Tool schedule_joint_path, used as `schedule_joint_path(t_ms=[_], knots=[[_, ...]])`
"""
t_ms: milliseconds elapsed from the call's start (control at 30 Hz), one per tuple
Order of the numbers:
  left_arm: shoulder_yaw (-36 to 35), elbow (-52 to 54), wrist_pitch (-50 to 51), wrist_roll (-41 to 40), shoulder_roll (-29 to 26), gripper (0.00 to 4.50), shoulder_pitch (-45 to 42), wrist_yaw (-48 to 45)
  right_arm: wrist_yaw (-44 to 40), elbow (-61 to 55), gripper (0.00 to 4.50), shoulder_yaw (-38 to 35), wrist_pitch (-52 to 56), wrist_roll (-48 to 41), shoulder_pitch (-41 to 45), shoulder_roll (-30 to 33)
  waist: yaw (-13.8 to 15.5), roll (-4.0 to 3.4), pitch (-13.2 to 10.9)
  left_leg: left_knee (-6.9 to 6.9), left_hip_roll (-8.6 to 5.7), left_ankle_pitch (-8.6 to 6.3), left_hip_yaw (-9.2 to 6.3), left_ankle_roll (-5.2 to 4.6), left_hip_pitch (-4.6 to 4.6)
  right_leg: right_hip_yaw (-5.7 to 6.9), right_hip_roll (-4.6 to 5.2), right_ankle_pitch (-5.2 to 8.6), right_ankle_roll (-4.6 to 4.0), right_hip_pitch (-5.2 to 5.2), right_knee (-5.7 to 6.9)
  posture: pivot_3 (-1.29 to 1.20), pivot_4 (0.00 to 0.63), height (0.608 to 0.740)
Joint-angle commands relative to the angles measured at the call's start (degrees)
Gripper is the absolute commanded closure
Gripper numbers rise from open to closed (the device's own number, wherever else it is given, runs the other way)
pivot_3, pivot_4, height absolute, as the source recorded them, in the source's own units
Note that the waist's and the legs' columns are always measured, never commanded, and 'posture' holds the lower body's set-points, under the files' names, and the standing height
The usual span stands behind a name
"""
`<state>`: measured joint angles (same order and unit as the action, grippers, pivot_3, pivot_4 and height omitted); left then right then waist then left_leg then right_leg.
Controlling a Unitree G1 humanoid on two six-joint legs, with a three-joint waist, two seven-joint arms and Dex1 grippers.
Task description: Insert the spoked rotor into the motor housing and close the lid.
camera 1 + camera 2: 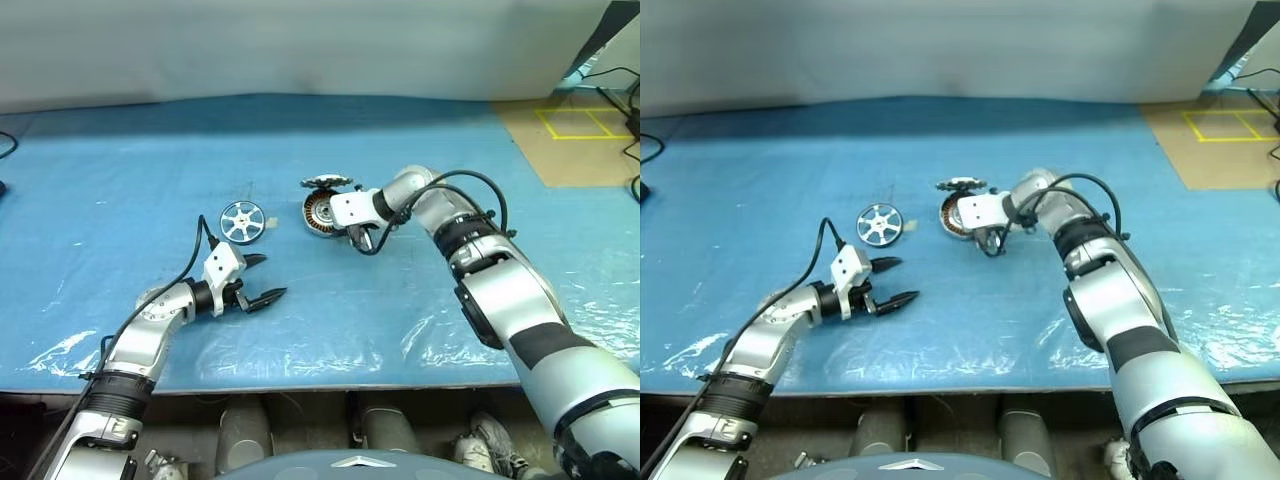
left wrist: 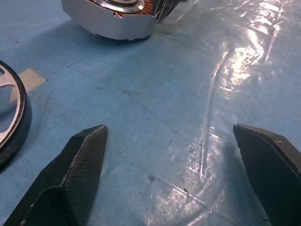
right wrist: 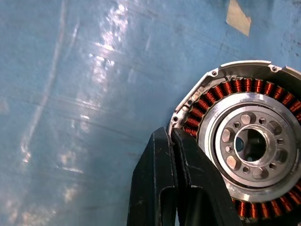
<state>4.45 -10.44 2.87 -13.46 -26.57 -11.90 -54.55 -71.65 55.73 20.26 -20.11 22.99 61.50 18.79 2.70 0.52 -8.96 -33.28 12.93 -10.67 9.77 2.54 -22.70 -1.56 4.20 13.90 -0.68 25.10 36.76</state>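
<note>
A: Where is the spoked rotor (image 1: pixel 242 221)?
B: Flat on the blue counter (image 1: pixel 120 200), a silver wheel with open gaps between its spokes.
A: And the motor housing (image 3: pixel 249 141)?
B: Just beside it, apart: a round silver can, copper winding ring around a holed silver centre, its top open.

I see the motor housing (image 1: pixel 318 212) on the blue table cover (image 1: pixel 120 170). My right gripper (image 1: pixel 357 238) holds the housing by its rim; the spoked rotor (image 1: pixel 242 221) lies near it, and my left gripper (image 1: pixel 262 280) hovers with fingers spread, farther from the housing.
</note>
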Motion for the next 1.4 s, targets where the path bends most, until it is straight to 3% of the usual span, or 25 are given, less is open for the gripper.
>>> schedule_joint_path(t_ms=[33,267,367,467,633,1000,1167,1400], knots=[[-0.37,-0.88,-2.03,-0.19,-0.2,0.0,-0.32,-1.02,-3.07,-14.92,4.46,-0.06,7.08,-3.24,-6.31,1.41,0.02,0.01,0.0,0.0,0.0,0.0,0.0,0.0,0.0,0.0,0.0,0.0,0.01,-0.01,-0.01,0.0,0.15,0.74],[0.2,-3.22,-3.65,0.21,0.24,0.0,-1.01,-1.97,-2.98,-35.86,4.46,-0.76,19.99,-4.79,-13.99,5.81,0.08,0.02,-0.01,0.01,-0.03,0.06,-0.01,0.36,0.19,-0.03,0.0,-0.02,0.04,-0.15,0.0,0.0,0.15,0.74],[0.74,-3.2,-3.92,0.49,0.83,0.0,-0.81,-2.0,-2.17,-38.67,4.46,-0.72,22.46,-4.97,-14.38,7.26,0.16,0.03,-0.01,0.02,-0.04,0.03,-0.01,0.4,0.24,-0.05,0.0,-0.02,0.04,-0.19,0.0,0.0,0.15,0.74],[0.96,-3.21,-4.0,0.73,1.29,0.0,-0.95,-1.96,-0.88,-38.2,3.84,-0.51,22.59,-5.12,-14.44,8.08,0.15,0.03,-0.01,0.02,-0.05,0.04,-0.01,0.41,0.25,-0.07,0.01,-0.02,0.04,-0.19,-0.01,0.0,0.15,0.74],[0.8,-3.68,-3.99,0.78,1.26,0.0,-1.47,-2.16,-1.31,-42.07,2.18,-1.51,26.21,-9.47,-14.35,7.82,-0.08,0.03,-0.01,0.09,-0.05,0.03,0.0,0.43,0.37,-0.1,0.0,-0.02,0.04,-0.26,-0.01,0.0,0.15,0.74],[0.87,-3.22,-3.14,0.67,1.27,0.0,-2.12,-2.62,3.0,-28.32,2.18,3.3,19.02,-6.78,-9.39,7.75,-0.04,0.03,-0.01,0.09,-0.08,0.02,0.0,0.45,0.5,-0.11,0.01,-0.01,0.02,-0.41,-0.01,0.0,0.15,0.74],[0.52,-2.34,-2.6,0.5,0.96,0.0,-1.46,-2.42,-0.03,-28.23,2.18,2.79,18.55,-9.71,-8.84,7.79,0.0,0.03,-0.01,0.1,-0.08,0.03,0.0,0.44,0.5,-0.1,0.01,-0.01,0.03,-0.42,-0.03,0.0,0.15,0.74],[0.77,-1.86,-2.17,0.65,1.23,0.0,-1.15,-2.22,-0.19,-30.75,0.03,1.76,20.44,-11.7,-9.09,7.83,0.0,0.03,-0.01,0.12,-0.08,0.03,0.0,0.43,0.5,-0.1,0.01,-0.01,0.02,-0.42,-0.03,0.0,0.15,0.74]])
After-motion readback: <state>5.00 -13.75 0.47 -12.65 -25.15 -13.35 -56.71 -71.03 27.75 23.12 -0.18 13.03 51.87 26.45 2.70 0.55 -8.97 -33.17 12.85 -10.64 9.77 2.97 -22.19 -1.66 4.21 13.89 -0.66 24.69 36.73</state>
